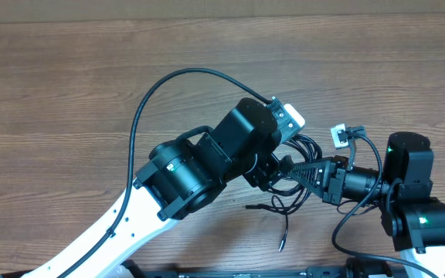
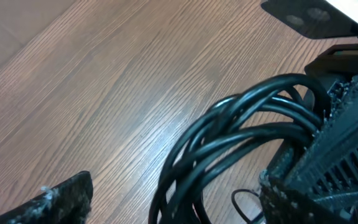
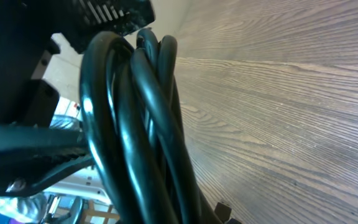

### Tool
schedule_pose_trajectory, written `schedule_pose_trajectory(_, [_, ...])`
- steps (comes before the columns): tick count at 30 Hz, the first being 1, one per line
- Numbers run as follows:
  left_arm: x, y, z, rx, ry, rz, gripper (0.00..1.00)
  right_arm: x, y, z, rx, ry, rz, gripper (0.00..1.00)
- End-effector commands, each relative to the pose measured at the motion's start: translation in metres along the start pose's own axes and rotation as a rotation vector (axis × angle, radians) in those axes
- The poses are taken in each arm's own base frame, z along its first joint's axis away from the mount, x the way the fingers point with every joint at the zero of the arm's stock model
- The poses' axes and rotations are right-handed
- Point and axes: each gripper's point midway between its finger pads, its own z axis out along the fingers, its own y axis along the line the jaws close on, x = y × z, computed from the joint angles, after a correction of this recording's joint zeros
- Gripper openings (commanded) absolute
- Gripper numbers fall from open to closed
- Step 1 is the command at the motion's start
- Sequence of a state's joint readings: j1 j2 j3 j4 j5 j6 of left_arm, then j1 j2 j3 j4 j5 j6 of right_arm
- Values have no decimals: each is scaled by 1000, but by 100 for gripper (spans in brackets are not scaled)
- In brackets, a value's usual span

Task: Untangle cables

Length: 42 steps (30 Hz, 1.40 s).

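Observation:
The cables (image 1: 298, 148) are a bundle of thin black loops between the two arms, with loose curly strands (image 1: 280, 207) trailing toward the front and one end (image 1: 282, 247) hanging above the wood. My left gripper (image 1: 282, 165) reaches in from the left and stands open. In the left wrist view its fingers (image 2: 70, 194) are spread wide, and the cable loops (image 2: 241, 134) pass between them untouched. My right gripper (image 1: 305, 171) points left into the bundle, shut on the cables. The glossy cords (image 3: 135, 124) fill the right wrist view and hide the jaws.
The wooden table (image 1: 68, 77) stretches bare to the left and back. A thick black arm wire (image 1: 168, 83) arcs over the left arm. A small white camera (image 1: 340, 136) sits by the right wrist. The right arm's base (image 1: 422, 220) stands at the front right.

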<state>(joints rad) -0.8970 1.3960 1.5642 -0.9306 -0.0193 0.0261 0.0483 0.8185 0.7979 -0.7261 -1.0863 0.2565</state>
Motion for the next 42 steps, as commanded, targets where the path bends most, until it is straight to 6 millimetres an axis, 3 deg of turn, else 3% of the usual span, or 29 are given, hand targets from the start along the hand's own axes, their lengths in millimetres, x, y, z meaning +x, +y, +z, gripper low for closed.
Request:
schedule_pose_trajectory(1, [-11, -5, -14, 21, -49, 1, 84, 3, 23, -2, -123, 24, -109, 4])
schedule_pose_trajectory(3, [-12, -7, -14, 35, -49, 1, 79, 3, 26, -2, -137, 23, -126, 4])
schedule_pose_trajectory(6, [-11, -7, -14, 34, -49, 4, 53, 2, 26, -2, -136, 19, -133, 4])
schedule_pose_trajectory(8, [-11, -7, -14, 34, -49, 4, 43, 1, 24, -2, -122, 16, -131, 4])
schedule_pose_trajectory(12, [-11, -7, -14, 34, -49, 4, 40, -1, 16, -1, -77, 5, -101, 4])
schedule_pose_trajectory(18, [-11, -7, -14, 34, -47, 4, 54, -4, 9, -1, -34, -8, -58, 4])
schedule_pose_trajectory(21, [-11, -7, -14, 34, -47, 4, 56, -4, 9, -1, -34, -8, -59, 4])
schedule_pose_trajectory(22, [-11, -7, -14, 34, -47, 4, 53, -4, 9, -1, -34, -8, -59, 4])
schedule_pose_trajectory(28, [-11, -8, -14, 42, -48, 4, 4, -4, 9, -1, -34, -8, -59, 4])
schedule_pose_trajectory(38, [-12, -8, -14, 40, -50, 4, 4, -4, 4, -1, -6, -14, -49, 4])
schedule_pose_trajectory(42, [-11, -8, -14, 40, -49, 33, 4, -7, -28, -3, 166, -58, 102, 4])
